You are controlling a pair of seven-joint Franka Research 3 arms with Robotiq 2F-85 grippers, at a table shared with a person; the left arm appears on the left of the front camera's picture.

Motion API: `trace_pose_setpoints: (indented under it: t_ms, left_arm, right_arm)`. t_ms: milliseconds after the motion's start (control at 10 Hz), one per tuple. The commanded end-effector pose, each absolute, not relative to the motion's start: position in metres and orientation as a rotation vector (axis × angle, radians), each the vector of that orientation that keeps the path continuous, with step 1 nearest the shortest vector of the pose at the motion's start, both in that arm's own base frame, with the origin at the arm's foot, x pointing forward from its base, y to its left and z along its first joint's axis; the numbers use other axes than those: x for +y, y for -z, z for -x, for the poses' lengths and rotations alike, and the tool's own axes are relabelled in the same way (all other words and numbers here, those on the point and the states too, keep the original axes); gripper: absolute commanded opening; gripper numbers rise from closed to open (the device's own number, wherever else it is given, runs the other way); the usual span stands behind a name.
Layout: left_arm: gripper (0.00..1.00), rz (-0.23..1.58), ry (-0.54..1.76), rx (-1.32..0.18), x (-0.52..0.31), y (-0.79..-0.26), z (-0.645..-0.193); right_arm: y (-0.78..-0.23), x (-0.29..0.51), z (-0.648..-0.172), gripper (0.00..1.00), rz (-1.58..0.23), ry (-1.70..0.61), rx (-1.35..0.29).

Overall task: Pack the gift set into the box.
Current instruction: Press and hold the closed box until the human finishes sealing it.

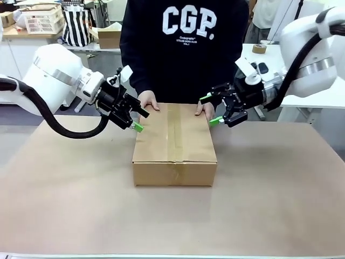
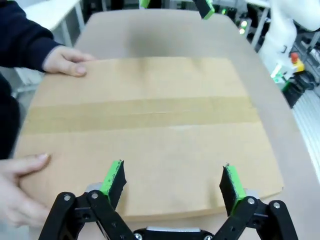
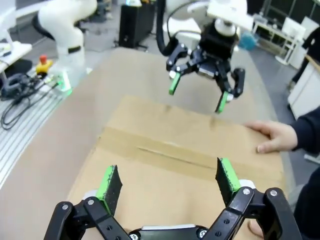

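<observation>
Tabletop [image 1: 64, 205] bears closed, taped box [image 1: 175, 143], its contents hidden.

The big brown corrugated cardboard box [image 1: 175, 144] looks matt and a bit fibrous, with a slightly shinier brown tape strip [image 1: 174, 132] down its closed top. The tabletop [image 1: 64, 199] under it is covered in dull tan sheet, paper-like and smooth. My arms are glossy white plastic shells [image 1: 51, 73] with a brushed metal ring [image 1: 318, 67]; my fingers are matt black with rubbery green pads [image 2: 114, 176].
</observation>
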State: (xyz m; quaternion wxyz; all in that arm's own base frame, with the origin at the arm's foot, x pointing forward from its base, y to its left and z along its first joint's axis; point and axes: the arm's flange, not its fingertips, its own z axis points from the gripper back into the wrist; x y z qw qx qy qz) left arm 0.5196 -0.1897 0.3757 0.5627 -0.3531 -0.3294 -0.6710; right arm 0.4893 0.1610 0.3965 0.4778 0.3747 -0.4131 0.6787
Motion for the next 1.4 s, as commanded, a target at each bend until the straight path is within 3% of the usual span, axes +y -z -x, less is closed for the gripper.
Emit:
trace_pose_setpoints:
  t_ms: [0, 200, 700, 1300]
  left_arm:
    - [1.0, 0.724, 1.647, -1.047, -0.205, -0.369, -0.504]
    - [1.0, 0.777, 1.607, -1.118, -0.212, -0.36, -0.498]
    - [1.0, 0.9, 1.469, -1.004, -0.212, -0.336, -0.502]
    - [1.0, 0.875, 1.379, -0.938, -0.212, -0.307, -0.509]
  right_arm:
    - [-0.375, 0.174, -0.498, 1.0, -0.865, -1.56, -0.91]
    - [-0.356, 0.181, -0.499, 1.0, -0.855, -1.49, -0.895]
    - [-0.323, 0.195, -0.512, 1.0, -0.792, -1.414, -0.914]
    - [-0.308, 0.205, -0.517, 1.0, -0.811, -1.387, -0.905]
